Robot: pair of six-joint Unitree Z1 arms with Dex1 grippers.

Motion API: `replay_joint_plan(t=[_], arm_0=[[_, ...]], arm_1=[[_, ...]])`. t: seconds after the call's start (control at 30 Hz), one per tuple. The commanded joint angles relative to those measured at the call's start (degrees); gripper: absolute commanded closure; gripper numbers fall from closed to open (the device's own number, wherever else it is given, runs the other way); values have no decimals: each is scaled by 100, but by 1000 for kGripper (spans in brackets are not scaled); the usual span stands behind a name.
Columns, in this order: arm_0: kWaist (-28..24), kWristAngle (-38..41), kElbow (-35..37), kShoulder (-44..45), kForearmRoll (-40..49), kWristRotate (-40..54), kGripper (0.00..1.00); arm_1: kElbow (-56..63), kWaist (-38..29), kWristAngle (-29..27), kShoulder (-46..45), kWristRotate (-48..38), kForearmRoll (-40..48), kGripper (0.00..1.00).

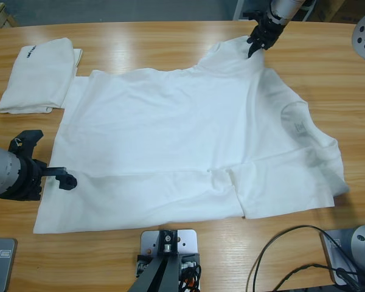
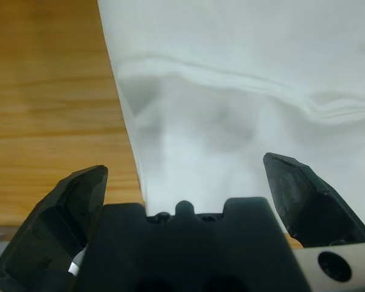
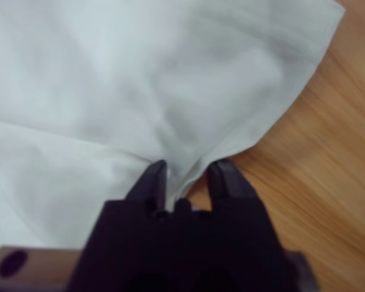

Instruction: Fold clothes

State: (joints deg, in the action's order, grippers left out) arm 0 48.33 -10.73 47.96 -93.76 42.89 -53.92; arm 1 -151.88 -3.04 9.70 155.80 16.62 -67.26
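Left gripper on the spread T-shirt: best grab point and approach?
The hem edge of the spread T-shirt, from the bare wood beside it. The left gripper is open and straddles that edge; the cloth lies flat, so slide one jaw under and pinch.

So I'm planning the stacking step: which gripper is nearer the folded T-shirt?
Left. The left gripper sits at the spread T-shirt's hem edge, just below the folded T-shirt. The right gripper pinches a sleeve at the table's far side.
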Motion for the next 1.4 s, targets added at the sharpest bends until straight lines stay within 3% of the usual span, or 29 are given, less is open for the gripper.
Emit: replay_joint_plan(t=[0.03,0.07,0.1,0.3,0.4,0.6,0.87,1.4], arm_0=[[-1270,-233,916,880,-460,971,234],[-1630,-85,1141,807,-603,1356,335],[-1945,70,1432,636,-626,1806,354],[-3258,1386,3453,-907,204,3747,349],[-3397,1908,4211,-1746,730,4285,350],[-3571,2478,4629,-2927,847,4557,354],[-3887,2174,5524,-3502,1375,4540,358],[-4253,2467,5446,-4085,1494,4575,354]], arm_1=[[-1952,90,408,-811,-634,-226,17],[-1840,77,415,-974,-681,-291,18],[-1692,75,417,-1140,-727,-370,18],[-3,192,287,-2215,-846,-945,18],[1033,207,410,-2493,-881,-1019,18],[1344,207,524,-2414,-880,-1003,18],[1274,206,702,-2117,-896,-1000,18],[1168,207,744,-1873,-906,-1001,18]])
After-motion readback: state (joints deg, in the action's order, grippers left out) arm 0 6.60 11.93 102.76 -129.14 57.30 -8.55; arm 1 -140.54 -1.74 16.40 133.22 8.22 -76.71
